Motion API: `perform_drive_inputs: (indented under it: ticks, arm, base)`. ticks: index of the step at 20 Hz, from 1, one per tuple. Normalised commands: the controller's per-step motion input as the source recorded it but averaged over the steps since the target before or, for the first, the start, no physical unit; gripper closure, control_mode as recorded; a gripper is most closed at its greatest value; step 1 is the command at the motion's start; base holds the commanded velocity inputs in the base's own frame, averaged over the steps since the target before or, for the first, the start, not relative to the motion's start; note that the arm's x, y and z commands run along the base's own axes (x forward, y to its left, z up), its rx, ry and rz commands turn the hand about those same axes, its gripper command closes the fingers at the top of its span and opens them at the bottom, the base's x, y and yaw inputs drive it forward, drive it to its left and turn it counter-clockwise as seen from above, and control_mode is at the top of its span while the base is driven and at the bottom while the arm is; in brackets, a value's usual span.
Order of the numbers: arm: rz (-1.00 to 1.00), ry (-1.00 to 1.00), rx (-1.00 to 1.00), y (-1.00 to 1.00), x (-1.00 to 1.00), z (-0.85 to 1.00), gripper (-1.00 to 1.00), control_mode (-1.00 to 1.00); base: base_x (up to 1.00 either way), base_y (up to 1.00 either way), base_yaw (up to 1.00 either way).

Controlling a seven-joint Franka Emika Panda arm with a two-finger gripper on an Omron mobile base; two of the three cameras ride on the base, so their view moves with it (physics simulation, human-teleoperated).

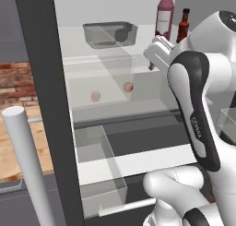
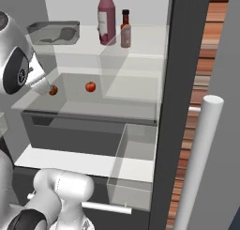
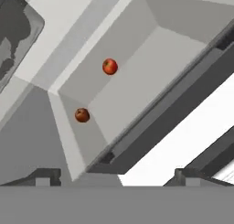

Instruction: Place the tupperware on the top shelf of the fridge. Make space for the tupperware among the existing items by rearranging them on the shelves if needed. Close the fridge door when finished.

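The clear tupperware [image 1: 110, 34] [image 2: 54, 32] [image 3: 16, 31] rests on the left of the fridge's top shelf [image 1: 83, 50] [image 2: 145, 36]. To its right on the same shelf stand a tall pinkish-red bottle [image 1: 165, 15] [image 2: 107, 18] and a small dark sauce bottle [image 1: 183, 26] [image 2: 125, 29]. My gripper [image 1: 150, 63] [image 2: 47, 87] [image 3: 116, 177] hangs open and empty just in front of and below the shelf's edge, apart from the tupperware. It points down into the clear bin. The fridge door [image 1: 44, 105] stands open.
Two small red fruits [image 3: 109, 66] [image 3: 82, 114] lie in the clear bin [image 2: 131, 79] under the shelf. An open door with a white bar handle [image 2: 201, 158] and clear door bins [image 2: 133, 163] [image 1: 99, 169] flank the opening. A dark drawer front [image 2: 75, 130] lies below.
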Motion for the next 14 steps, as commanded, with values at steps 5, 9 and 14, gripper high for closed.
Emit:
perform_drive_inputs:
  ticks: [5,9,14]
  arm:
    - [0.49,0.23,-0.49,-0.19,-0.69,-0.69,-1.0,-1.0]
    - [0.23,0.25,-0.54,-0.13,-0.37,-0.65,-1.0,-1.0]
    - [0.08,0.08,-0.3,-0.32,-0.22,-0.47,-1.0,-1.0]
  base:
    - [0.0,0.0,0.0]
    - [0.0,0.0,0.0]
    - [0.0,0.0,0.0]
